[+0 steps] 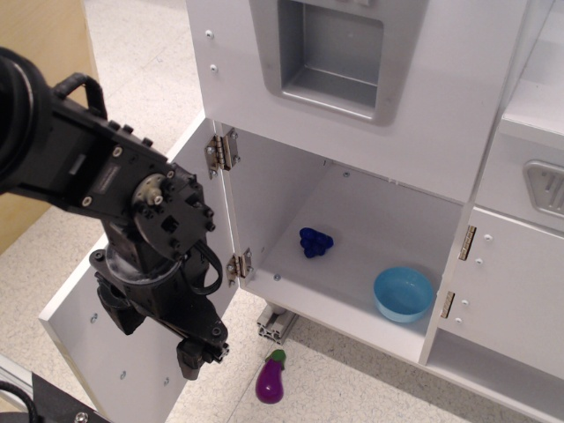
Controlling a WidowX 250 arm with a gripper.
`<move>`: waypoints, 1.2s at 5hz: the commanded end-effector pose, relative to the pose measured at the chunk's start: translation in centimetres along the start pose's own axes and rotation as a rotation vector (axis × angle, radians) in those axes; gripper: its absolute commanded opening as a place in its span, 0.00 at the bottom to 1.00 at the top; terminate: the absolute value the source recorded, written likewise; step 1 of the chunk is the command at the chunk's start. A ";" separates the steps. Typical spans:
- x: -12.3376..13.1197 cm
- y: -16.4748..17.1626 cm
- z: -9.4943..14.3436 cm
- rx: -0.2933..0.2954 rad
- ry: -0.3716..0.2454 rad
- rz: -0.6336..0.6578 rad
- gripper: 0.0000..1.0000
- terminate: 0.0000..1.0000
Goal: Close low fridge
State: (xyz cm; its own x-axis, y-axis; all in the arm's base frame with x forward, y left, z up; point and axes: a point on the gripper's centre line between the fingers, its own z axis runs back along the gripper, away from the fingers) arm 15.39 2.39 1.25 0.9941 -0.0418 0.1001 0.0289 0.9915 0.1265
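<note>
The low fridge (352,220) stands open, showing its white interior. Its large white door (84,339) is swung out to the left on two silver hinges (222,152); I see its inner face, and the handle is hidden. My black arm reaches down in front of the door's inner face. The gripper (201,352) hangs low beside the door's lower edge, near the lower hinge. Its fingers are dark and foreshortened, but they are open. Nothing shows between them.
A blue toy grape bunch (315,242) and a blue bowl (404,293) sit inside the compartment. A purple toy eggplant (271,379) lies on the floor below the opening. The upper door with its grey dispenser (333,53) is above; a smaller cabinet door (515,291) is right.
</note>
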 end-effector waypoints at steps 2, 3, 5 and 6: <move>1.4 2.5 1.8 -0.061 0.049 0.038 1.00 0.00; 2.6 4.3 2.9 -0.038 0.038 0.047 1.00 0.00; 4.7 10.4 2.7 -0.008 -0.053 0.125 1.00 0.00; 5.5 11.7 0.3 -0.007 -0.029 0.160 1.00 0.00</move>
State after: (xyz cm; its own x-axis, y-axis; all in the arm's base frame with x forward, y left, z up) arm 20.74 13.13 2.40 0.9871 0.1203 0.1056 -0.1286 0.9888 0.0757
